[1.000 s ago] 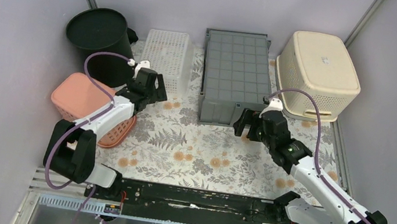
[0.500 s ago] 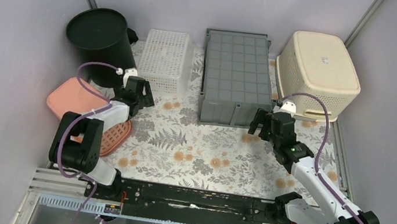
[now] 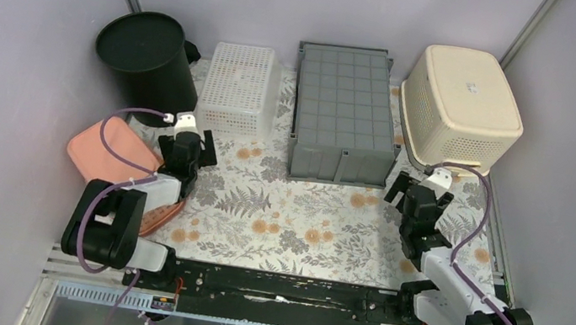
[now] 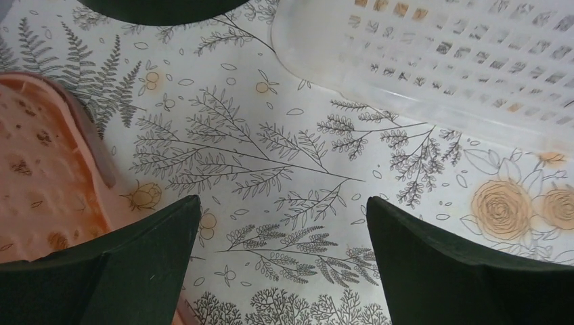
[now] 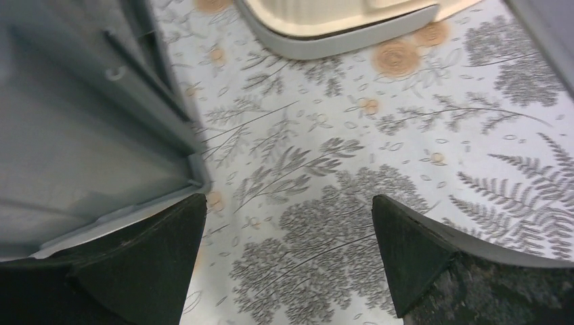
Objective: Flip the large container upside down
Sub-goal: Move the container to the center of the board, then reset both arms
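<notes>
The large container is a grey crate (image 3: 347,111) at the back centre of the floral mat, lying with its gridded bottom face up. Its near corner also fills the left of the right wrist view (image 5: 74,135). My left gripper (image 3: 186,146) is open over bare mat, left of the crate and apart from it, and holds nothing between its fingers (image 4: 283,203). My right gripper (image 3: 421,190) is open just off the crate's front right corner. Its fingers hold nothing (image 5: 288,200) and do not touch the crate.
A black bucket (image 3: 147,53) stands at the back left, with a white mesh basket (image 3: 236,87) beside it. A cream basket (image 3: 464,98) lies overturned at the back right. A pink basket (image 3: 111,155) lies next to my left arm. Grey walls enclose the mat.
Both arms have drawn back toward their bases. The left gripper left the gap by the bucket and white basket; the right gripper moved right and nearer, off the crate's front edge.
</notes>
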`<state>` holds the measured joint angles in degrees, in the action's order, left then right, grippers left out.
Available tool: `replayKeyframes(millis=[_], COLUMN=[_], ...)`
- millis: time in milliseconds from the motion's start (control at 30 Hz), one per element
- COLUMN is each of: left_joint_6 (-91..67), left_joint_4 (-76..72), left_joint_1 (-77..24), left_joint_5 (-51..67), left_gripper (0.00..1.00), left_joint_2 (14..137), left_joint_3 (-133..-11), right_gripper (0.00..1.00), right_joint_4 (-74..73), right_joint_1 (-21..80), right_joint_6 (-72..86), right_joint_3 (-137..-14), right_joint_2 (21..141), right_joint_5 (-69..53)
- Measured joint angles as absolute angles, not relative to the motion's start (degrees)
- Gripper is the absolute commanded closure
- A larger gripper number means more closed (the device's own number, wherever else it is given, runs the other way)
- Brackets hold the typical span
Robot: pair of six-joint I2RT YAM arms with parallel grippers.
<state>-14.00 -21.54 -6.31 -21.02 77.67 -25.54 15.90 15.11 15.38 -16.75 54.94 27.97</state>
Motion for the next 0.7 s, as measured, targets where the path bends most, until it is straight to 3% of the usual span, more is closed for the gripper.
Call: replayKeyframes(millis=[300,700], left_joint_6=[-11.9,-9.3], left_joint_4=[-33.5,-46.7], left_joint_1=[-4.3,-1.5], left_joint_5=[-18.4,-12.9], left_gripper=[0.00,0.00], left_joint_2=[81.1,84.3], left_joint_3=[-23.3,-20.7], right_gripper=[0.01,0.01], right_joint_4=[34.1,62.5], right_joint_1=[10.8,9.3], right_joint_6=[12.3,4.5], right_joint_3=[-7.9,-7.5], right_joint_2=[55.5,78.8], right_joint_5=[32.0,31.9])
